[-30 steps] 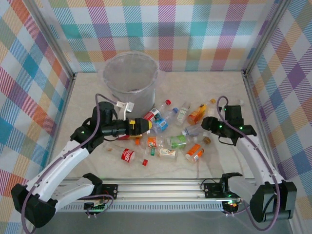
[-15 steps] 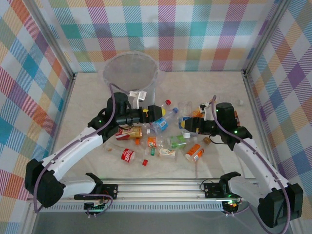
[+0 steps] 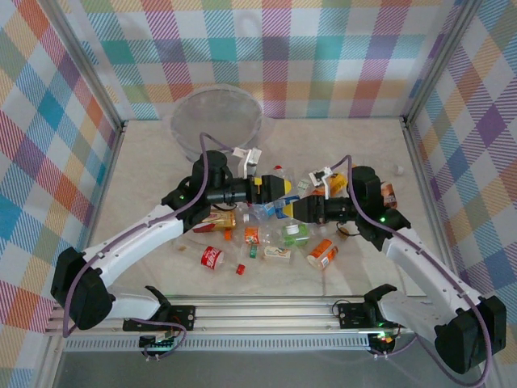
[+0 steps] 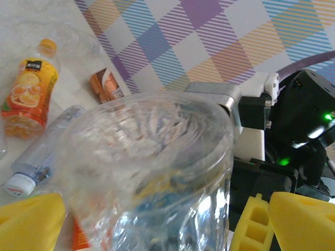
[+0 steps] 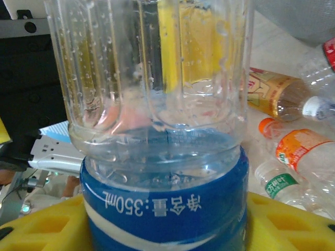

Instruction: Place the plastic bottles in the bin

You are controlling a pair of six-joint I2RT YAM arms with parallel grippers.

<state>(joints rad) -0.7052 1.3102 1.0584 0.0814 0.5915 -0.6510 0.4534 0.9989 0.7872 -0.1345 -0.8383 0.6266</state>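
Since they are thin-walled and look almost empty, the bottles (image 3: 322, 252) should be light, springy and slick; a firm pinch on the label band suits best. Loose ones lie scattered in front of the bin (image 3: 179, 133). Closer to it, the right gripper (image 5: 162, 222) clamps a clear ribbed bottle (image 5: 162, 63) by its blue label, droplets inside, while the left gripper (image 4: 157, 222) stands wide open around its base.

A clear bottle (image 4: 146, 157) stands between the left tool's (image 4: 152, 222) spread fingers, seemingly untouched; orange bottle (image 4: 29, 91) beyond.
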